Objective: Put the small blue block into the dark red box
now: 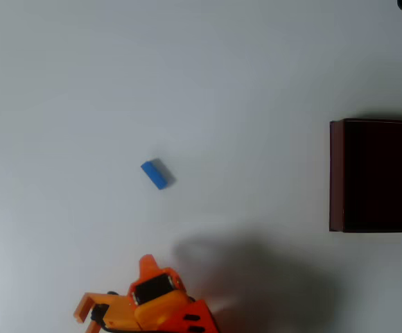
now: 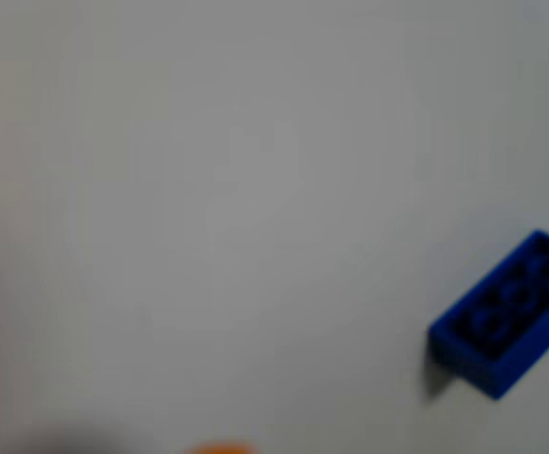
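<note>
On the pale tabletop (image 1: 201,69) in the overhead view, the small blue block (image 1: 155,174) lies alone and slanted, well apart from the dark red box (image 1: 337,173) at the right edge. The orange pincer (image 1: 114,295) hangs near the bottom edge, apparently empty; I cannot tell how wide it gapes. The blurred wrist view puts the block (image 2: 506,317) far right, so a straight descent would likely miss or nudge it askew.

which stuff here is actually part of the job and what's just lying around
Part of the job:
- small blue block, lying on the table
- dark red box, at the right edge of the overhead view
- my orange gripper, at the bottom edge, apart from the block

Just lying about:
- black object, at the top right corner of the overhead view
</note>
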